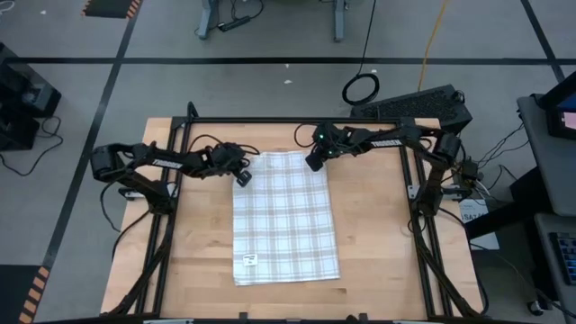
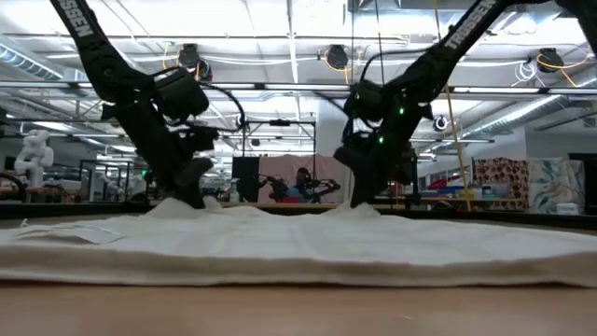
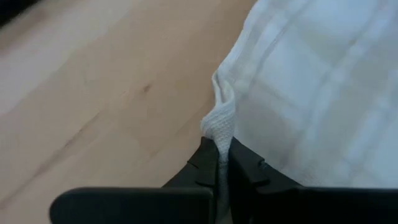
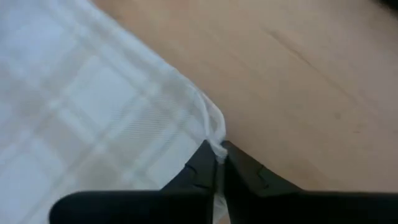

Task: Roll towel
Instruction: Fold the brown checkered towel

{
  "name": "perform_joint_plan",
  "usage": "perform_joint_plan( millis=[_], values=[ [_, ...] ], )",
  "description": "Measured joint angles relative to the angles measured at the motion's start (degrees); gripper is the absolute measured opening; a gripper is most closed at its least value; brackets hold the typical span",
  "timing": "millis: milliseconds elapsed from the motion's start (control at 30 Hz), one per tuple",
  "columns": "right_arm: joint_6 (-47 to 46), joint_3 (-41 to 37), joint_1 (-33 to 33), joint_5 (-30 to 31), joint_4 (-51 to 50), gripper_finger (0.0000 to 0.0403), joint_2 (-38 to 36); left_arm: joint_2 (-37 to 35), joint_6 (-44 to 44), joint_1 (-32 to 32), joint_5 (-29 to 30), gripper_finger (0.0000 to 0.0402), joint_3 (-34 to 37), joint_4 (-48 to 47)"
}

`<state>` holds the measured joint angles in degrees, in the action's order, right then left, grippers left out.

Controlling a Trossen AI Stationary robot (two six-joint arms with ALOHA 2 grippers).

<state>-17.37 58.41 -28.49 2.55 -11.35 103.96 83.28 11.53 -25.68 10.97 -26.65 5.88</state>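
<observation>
The towel (image 1: 284,216), a thin white cloth with a faint grey check, lies spread flat on the wooden table (image 1: 378,243), its long sides running from the far edge of the work area toward the near edge, with a small label near its near left corner. Both far corners are taken up. The left gripper (image 1: 241,176) sits at the far left corner, and in its own wrist view the two dark fingers (image 3: 244,171) are clamped together on a bunched fold of cloth that rises just ahead of the fingertips, with the rest of the towel spreading away to one side of the gripper and bare wood to the other. The right gripper (image 1: 314,162) is at the far right corner; its fingers (image 4: 200,165) are pinched shut on the very tip of that corner, the hem curling up between them, checked fabric on one side and bare table on the other. From table height, the left gripper (image 2: 191,177) and the right gripper (image 2: 362,182) both reach down to the cloth's far edge, where the fabric peaks slightly under each, while the near part of the towel (image 2: 298,247) lies low and gently wrinkled. A black frame (image 1: 297,121) borders the table around both arms.
</observation>
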Motion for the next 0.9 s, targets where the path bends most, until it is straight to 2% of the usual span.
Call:
perform_joint_plan(
  millis=[200,400,533,733,900],
  values=[
    [5.0,0.0,3.7,0.9,-4.6,0.0004,-6.2,-7.2,-1.4,3.5,-0.6,0.0015,0.0,-1.1],
    [8.6,0.0,9.2,10.6,-12.4,0.0002,-11.8,-16.8,-3.1,9.0,-0.6,0.0015,0.0,-6.7],
    [8.0,0.0,13.5,11.4,-15.6,0.0002,-13.7,-22.0,-4.8,13.9,-0.5,0.0015,0.0,-11.2],
    [4.7,-3.0,21.6,18.3,-15.1,0.0001,-14.1,-23.5,-7.6,21.7,0.4,0.0015,0.0,-14.5],
    [1.0,-6.0,27.8,24.5,-14.4,0.0001,-14.1,-22.7,-6.1,26.9,8.2,0.0015,0.0,-21.6]
  ],
)
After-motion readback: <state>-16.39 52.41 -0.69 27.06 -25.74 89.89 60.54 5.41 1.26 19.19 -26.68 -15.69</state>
